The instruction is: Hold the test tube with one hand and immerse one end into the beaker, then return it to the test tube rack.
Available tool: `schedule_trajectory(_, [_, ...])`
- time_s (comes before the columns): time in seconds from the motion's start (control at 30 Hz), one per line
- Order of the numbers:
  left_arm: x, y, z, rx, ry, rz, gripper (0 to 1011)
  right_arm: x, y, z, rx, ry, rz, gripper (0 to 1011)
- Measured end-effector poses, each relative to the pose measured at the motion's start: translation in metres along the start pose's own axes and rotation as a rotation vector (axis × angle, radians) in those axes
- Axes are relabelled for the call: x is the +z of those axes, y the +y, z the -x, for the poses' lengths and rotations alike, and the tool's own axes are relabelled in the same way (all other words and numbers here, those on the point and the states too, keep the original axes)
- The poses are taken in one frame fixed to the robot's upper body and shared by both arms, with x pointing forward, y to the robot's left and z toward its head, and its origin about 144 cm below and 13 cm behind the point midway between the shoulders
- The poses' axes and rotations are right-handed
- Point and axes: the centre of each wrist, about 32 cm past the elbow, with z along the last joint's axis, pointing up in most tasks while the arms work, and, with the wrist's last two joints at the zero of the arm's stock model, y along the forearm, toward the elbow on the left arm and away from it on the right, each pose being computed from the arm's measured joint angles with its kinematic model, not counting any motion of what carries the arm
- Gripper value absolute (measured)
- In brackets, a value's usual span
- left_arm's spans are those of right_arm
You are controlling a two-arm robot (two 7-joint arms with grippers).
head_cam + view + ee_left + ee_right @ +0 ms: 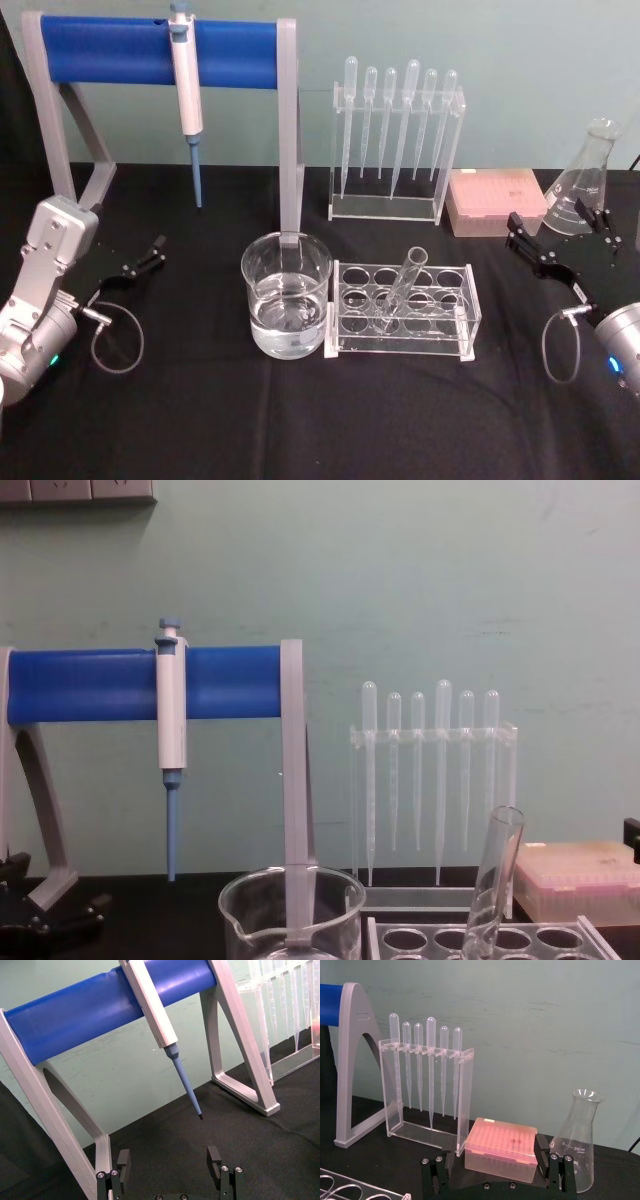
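Your left pincer (157,249) rests low at the left of the surface (200,420), released and empty, aimed toward the blue stand (160,45). Your right pincer (560,235) sits at the far right, likewise released, pointing at the pink box. Between them, well apart from both, the tube (402,288) leans in the rack (400,310), just beside the beaker (286,295), which holds clear liquid.
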Motion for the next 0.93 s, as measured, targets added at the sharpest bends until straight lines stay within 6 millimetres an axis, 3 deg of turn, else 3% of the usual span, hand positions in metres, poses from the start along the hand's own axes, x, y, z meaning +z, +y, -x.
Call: schedule_trajectory(0.93, [0.0,0.0,0.0,0.0,0.0,0.0,1000,0.0,0.0,0.0,0.0,0.0,0.0,1002])
